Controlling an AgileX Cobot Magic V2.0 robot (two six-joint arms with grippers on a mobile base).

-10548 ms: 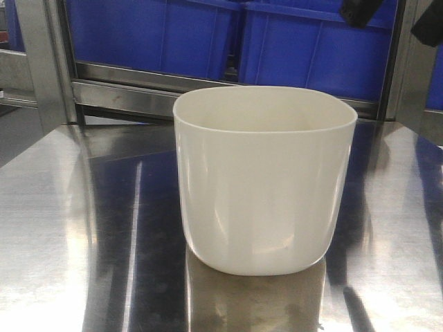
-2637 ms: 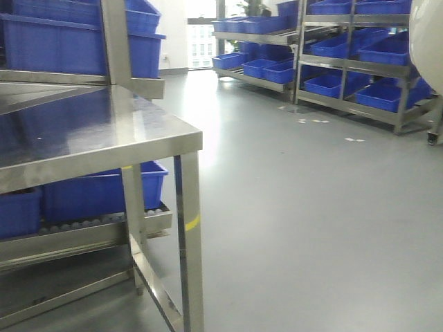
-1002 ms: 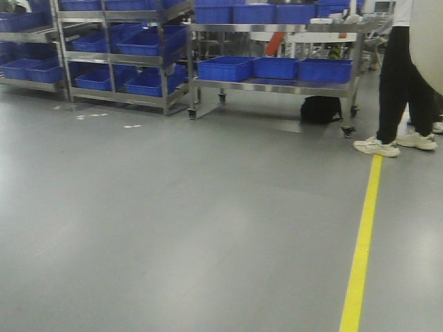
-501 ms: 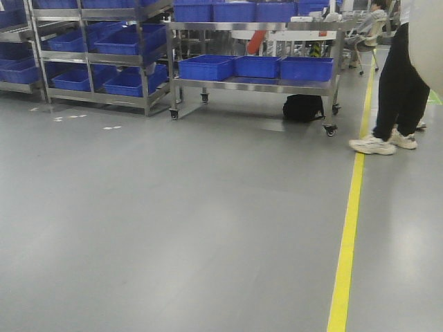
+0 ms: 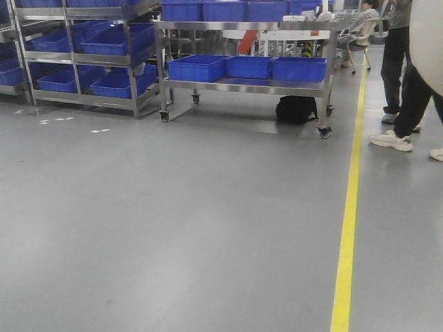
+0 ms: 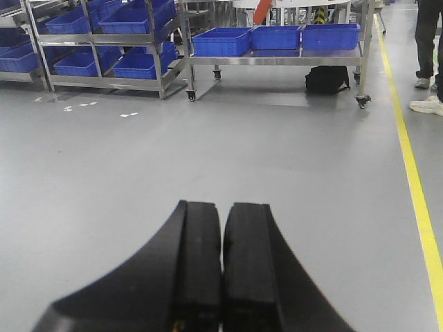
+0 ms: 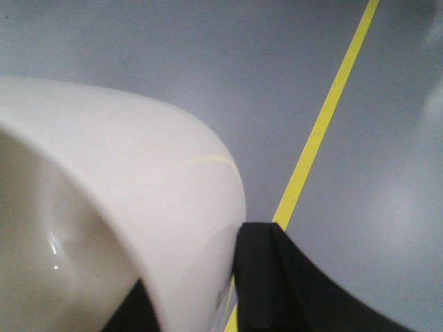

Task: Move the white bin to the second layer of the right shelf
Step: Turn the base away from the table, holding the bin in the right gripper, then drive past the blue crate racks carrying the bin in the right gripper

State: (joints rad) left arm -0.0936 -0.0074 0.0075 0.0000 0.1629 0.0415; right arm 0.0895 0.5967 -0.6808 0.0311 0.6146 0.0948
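Front view: a grey floor (image 5: 173, 228) crossed by a yellow line (image 5: 346, 228) running from near to far on the right. At the far side stands a wheeled steel cart (image 5: 242, 86) carrying blue crates (image 5: 197, 68), with a black bag (image 5: 296, 109) beneath its right end. Steel racks (image 5: 90, 101) with more blue crates fill the far left. A person's legs (image 5: 413, 104) stand right of the line.

The white bin (image 5: 430, 38) shows only as a pale curved wall at the upper right edge, off the floor.

Right wrist view: the right gripper (image 7: 194, 277) is clamped on the bin's wall near its rim, one black finger (image 7: 266, 277) outside the wall, the bin tilted above the floor.

Left wrist view: the left gripper (image 6: 221, 207) has its black fingers pressed together, holding nothing.
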